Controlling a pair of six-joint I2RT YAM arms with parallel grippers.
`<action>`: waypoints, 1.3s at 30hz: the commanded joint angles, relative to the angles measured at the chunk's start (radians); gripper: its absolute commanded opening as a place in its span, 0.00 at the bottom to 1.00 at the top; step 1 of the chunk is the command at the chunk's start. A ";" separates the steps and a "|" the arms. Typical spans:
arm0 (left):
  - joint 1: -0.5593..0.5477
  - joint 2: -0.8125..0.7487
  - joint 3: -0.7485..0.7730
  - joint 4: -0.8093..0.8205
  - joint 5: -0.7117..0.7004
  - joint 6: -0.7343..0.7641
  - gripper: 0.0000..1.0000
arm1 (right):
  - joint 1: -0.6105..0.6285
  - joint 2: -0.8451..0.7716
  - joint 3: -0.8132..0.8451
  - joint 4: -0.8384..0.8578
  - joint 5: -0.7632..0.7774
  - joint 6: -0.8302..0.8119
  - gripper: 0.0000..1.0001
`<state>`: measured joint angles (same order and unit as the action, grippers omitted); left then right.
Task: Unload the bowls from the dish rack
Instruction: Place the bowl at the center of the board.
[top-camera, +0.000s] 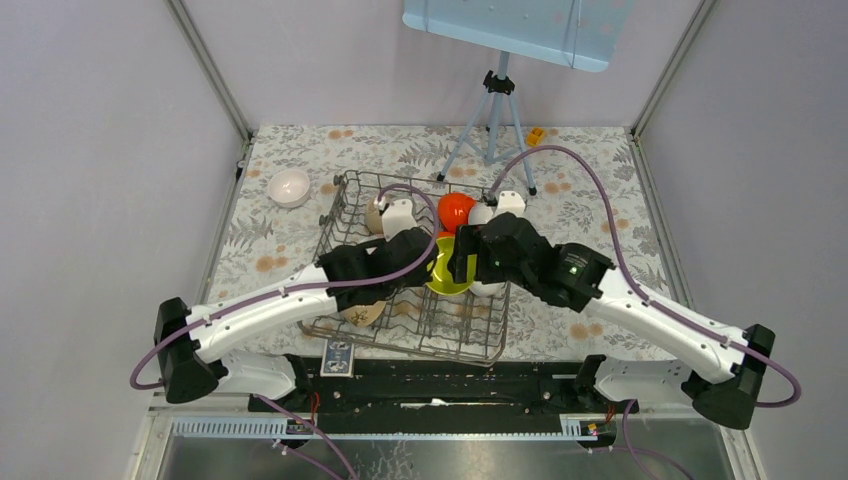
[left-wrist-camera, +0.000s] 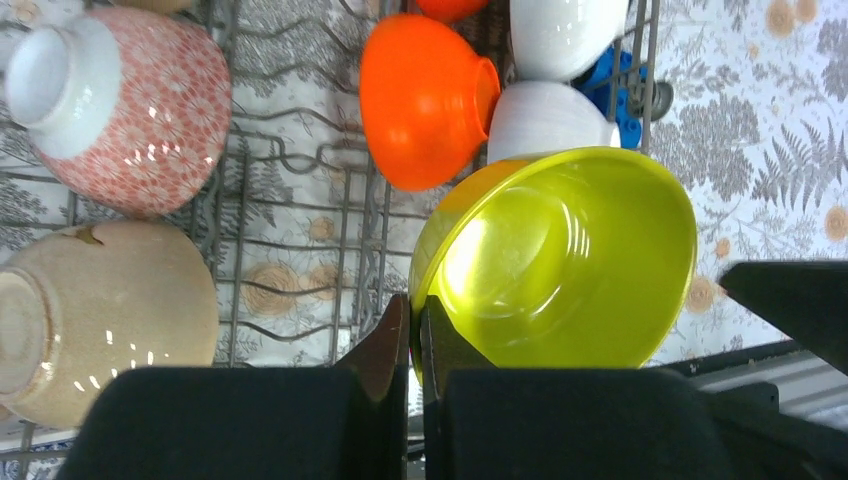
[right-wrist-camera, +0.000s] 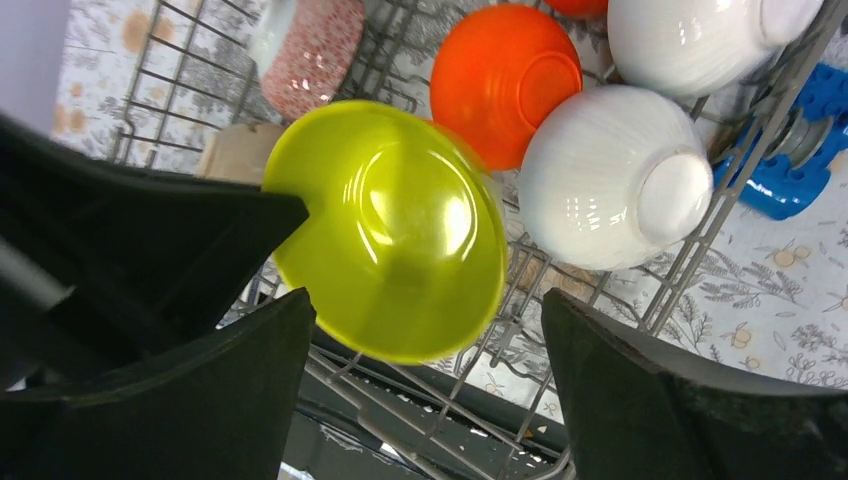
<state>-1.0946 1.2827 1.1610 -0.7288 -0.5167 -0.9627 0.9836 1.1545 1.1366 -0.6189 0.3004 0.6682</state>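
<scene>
The left gripper (left-wrist-camera: 415, 312) is clenched, its two fingers (left-wrist-camera: 385, 350) nearly meeting on what looks like the rim of the lime-yellow bowl (left-wrist-camera: 570, 255), though the fingertips partly hide the pinch point. The right gripper (right-wrist-camera: 425, 305) is released, its fingers (right-wrist-camera: 230, 400) spread wide to either side of that bowl's lower edge. The bowl is held tilted in the air above the dish rack (top-camera: 440, 322), with an orange bowl (left-wrist-camera: 425, 100) just beyond the left fingertips and a white bowl (right-wrist-camera: 610, 175) just beyond the right gripper's outer finger.
</scene>
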 joint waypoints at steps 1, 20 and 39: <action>0.056 -0.073 0.073 0.037 -0.045 0.049 0.00 | 0.005 -0.081 0.089 -0.030 0.024 -0.061 0.94; 0.883 -0.201 0.139 0.008 0.248 0.357 0.00 | 0.006 -0.421 -0.188 0.160 -0.129 -0.259 1.00; 1.466 0.021 -0.085 0.221 0.397 -0.035 0.00 | 0.006 -0.612 -0.381 0.158 -0.130 -0.136 1.00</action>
<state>0.3103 1.2869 1.0924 -0.6231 -0.1493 -0.8986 0.9840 0.5903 0.7685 -0.4625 0.1623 0.5053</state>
